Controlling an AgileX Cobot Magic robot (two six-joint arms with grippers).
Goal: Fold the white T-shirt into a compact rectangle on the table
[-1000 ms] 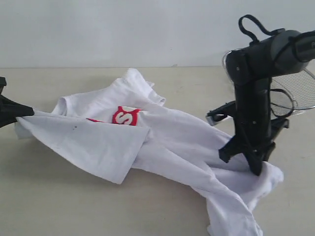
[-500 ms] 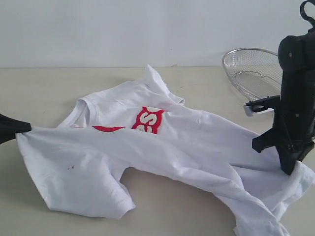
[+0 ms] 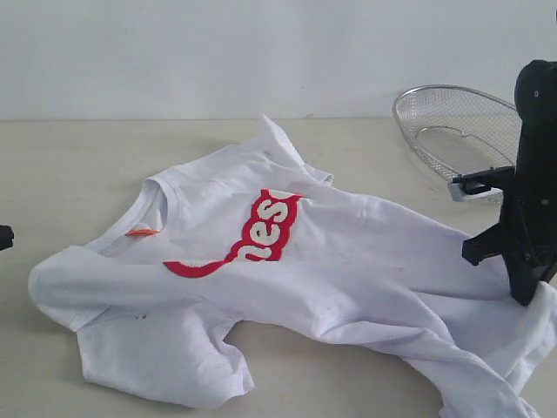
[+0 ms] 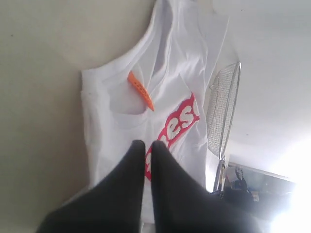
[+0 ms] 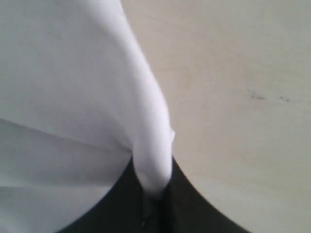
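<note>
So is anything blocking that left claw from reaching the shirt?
Nothing visible. Only bare table lies between the left gripper and the white T-shirt; the wire basket sits far off on the other side.

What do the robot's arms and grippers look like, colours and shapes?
All matte black. The left gripper has two smooth fingers tapering to rounded tips. The right arm is chunky, with a small pale grey part; no markings show.

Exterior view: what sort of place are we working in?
Probably a lab test bench: a beige table against a plain white wall, with a T-shirt and a wire basket on it.
</note>
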